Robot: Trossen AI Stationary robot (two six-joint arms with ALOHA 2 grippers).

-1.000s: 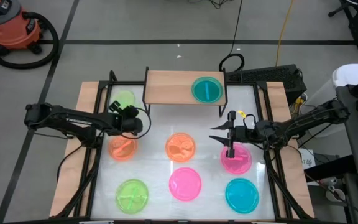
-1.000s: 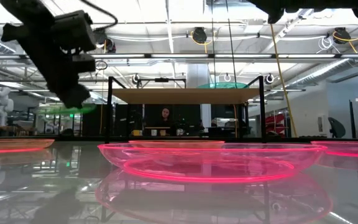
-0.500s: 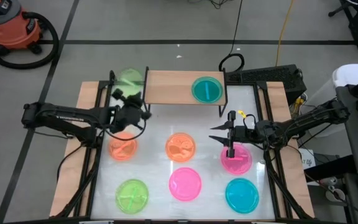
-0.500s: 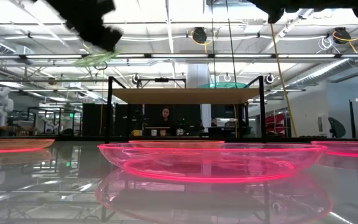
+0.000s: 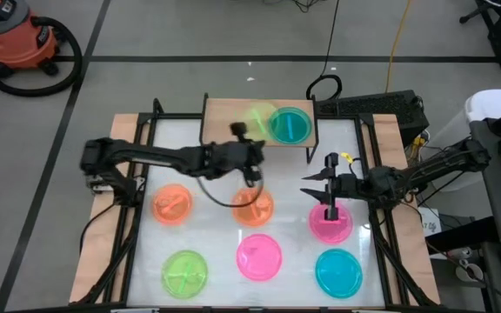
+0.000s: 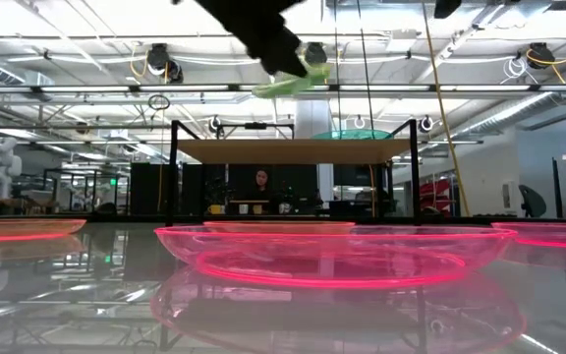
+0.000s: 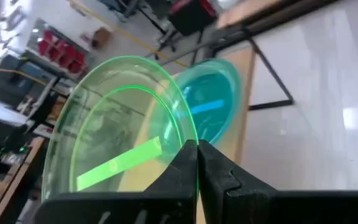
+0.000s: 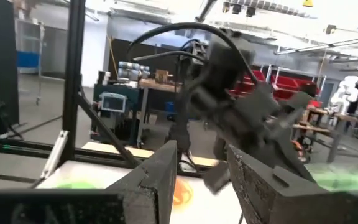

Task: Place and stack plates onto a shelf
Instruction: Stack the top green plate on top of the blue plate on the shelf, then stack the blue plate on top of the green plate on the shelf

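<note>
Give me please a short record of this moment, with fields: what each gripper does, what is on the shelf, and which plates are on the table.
left gripper: shut on the green plate, held in the air above the shelf
right gripper: open, above a pink plate, holding nothing
on shelf: one cyan plate, at its right end
on table: two orange plates, two pink, one green, one cyan
task state: the held green plate is not yet set down
</note>
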